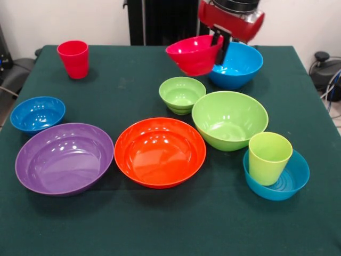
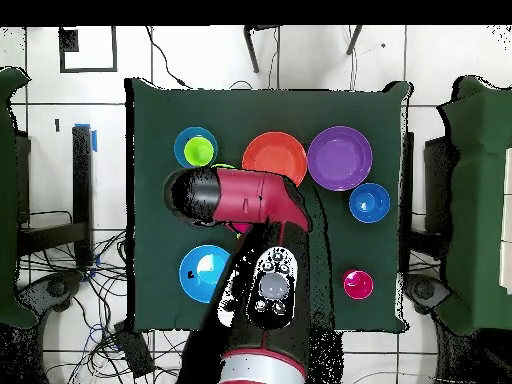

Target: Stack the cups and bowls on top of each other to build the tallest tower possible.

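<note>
**Red bowl lifted, tower barely begun**

The gripper (image 1: 219,47) was clamped on the rim of the red bowl (image 1: 194,54), holding it tilted above the table just beside the large blue bowl (image 1: 237,64). The lime-green cup (image 1: 269,157) already stood in the teal-blue bowl (image 1: 285,184), well apart from the large blue bowl on the side away from the robot. Judging from this, the carry came next: levelling the red bowl over that cup.

Front view looked across table (image 1: 133,80) toward robot, close; overhead looked straight down, farther; shared tabletop
</note>
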